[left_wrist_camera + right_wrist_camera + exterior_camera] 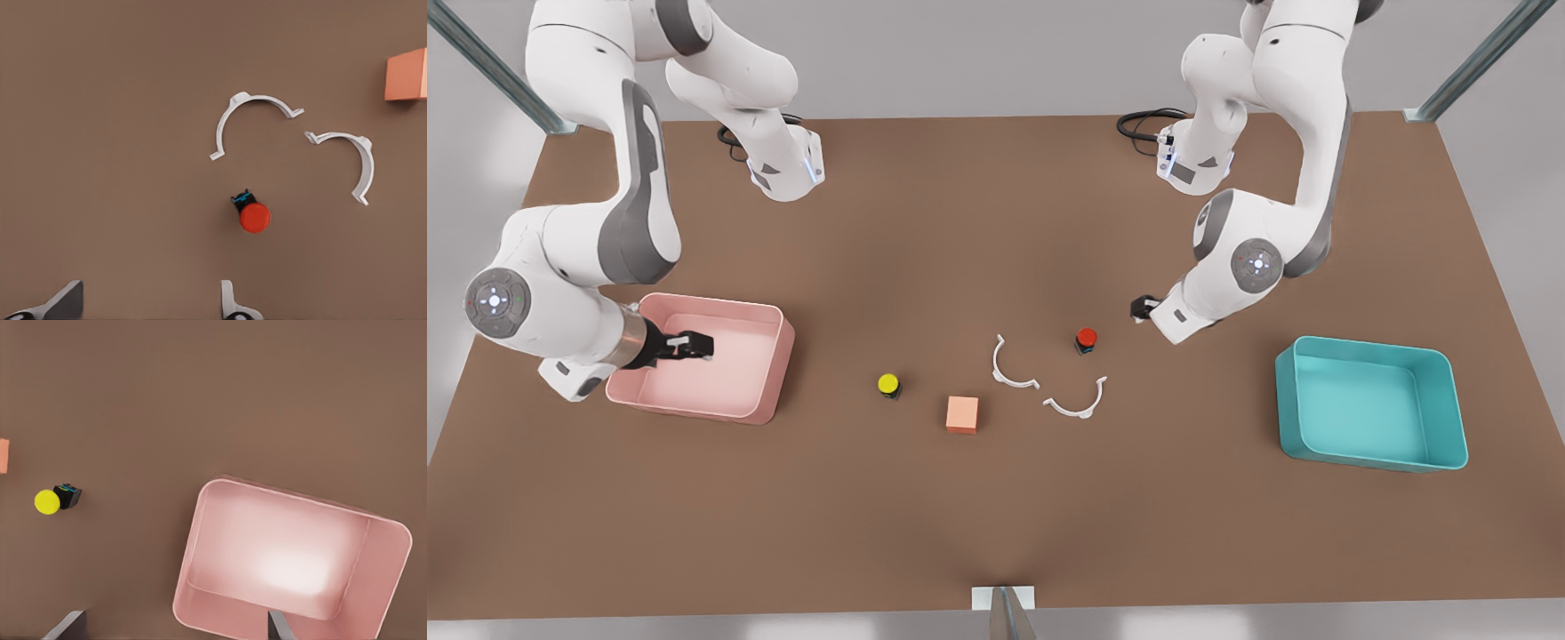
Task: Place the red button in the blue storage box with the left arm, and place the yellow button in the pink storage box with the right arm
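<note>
My right hand (691, 346) hangs over the pink storage box (769, 313) at the front view's left, fingers apart, empty. My left hand (1138, 308), also parted, hovers beside the red button (1086, 339) mid-tabletop (996, 222). The yellow button (888, 385) sits left of centre; the blue storage box (1449, 404) lies far right.

The left hand (1138, 309) is mostly hidden behind its own arm in the front view, so its fingers cannot be judged there. In the right wrist view, the picture's edge cuts the peach cube (3, 456).
</note>
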